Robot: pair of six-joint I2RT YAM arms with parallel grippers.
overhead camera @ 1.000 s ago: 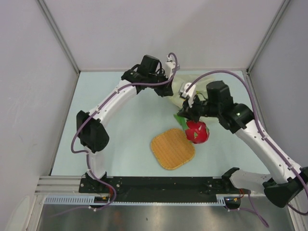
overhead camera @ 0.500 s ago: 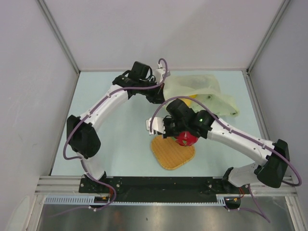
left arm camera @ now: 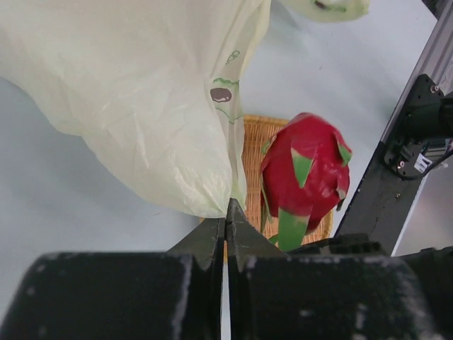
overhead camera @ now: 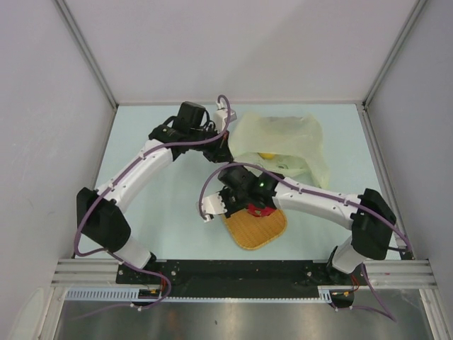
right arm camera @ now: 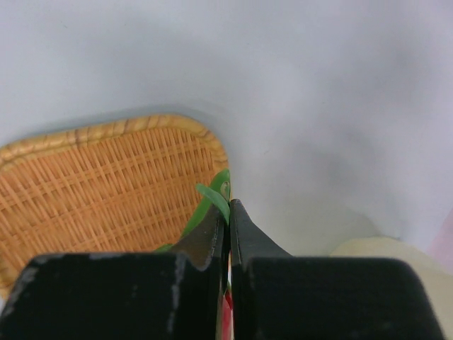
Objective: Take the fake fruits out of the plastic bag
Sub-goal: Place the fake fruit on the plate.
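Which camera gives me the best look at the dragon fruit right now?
Left wrist: the dragon fruit shows nearly whole, red with green tips, over the woven mat. From the top view the right arm covers all but a red sliver. The right wrist view catches only a green tip pinched in the right hand.

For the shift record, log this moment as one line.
left gripper shut on plastic bag edge | right gripper shut on dragon fruit green tip, over woven mat | yellow fruit inside bag
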